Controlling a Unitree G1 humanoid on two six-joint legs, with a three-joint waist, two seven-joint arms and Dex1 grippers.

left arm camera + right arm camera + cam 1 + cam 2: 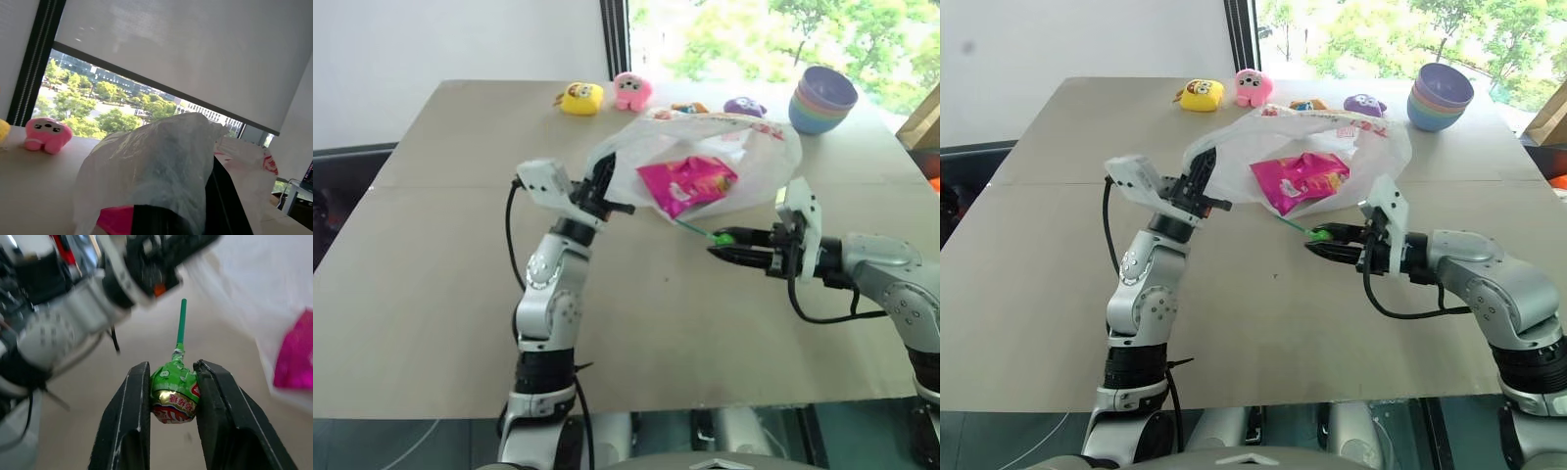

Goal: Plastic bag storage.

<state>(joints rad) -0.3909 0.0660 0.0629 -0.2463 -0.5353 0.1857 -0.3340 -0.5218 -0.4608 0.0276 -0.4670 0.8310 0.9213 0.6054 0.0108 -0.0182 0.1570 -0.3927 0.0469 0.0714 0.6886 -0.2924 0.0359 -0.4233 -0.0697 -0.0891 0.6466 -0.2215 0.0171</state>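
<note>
Your left gripper (603,199) is clamped on the bag (705,157), whose long axis runs 9 to 3 o'clock, mouth seemingly toward 6. Your right gripper (172,396) pinches a lollipop (173,389).

Daylight floods in from the window (773,39) at the far side of the tabletop (440,294), where the trees outside are washed out to a pale, overexposed green. The tabletop is evenly and brightly lit, with soft, faint shadows. The plastic bag (705,157) glows translucent, backlit by the window, and the magenta packet (687,183) shows through it. In the left wrist view the bag's near fold is soft and out of focus, while the blind (195,54) above is a flat, bright grey. In the right wrist view the lollipop (175,391) is sharp, but the other arm (73,318) and the background are smeared with blur.
</note>
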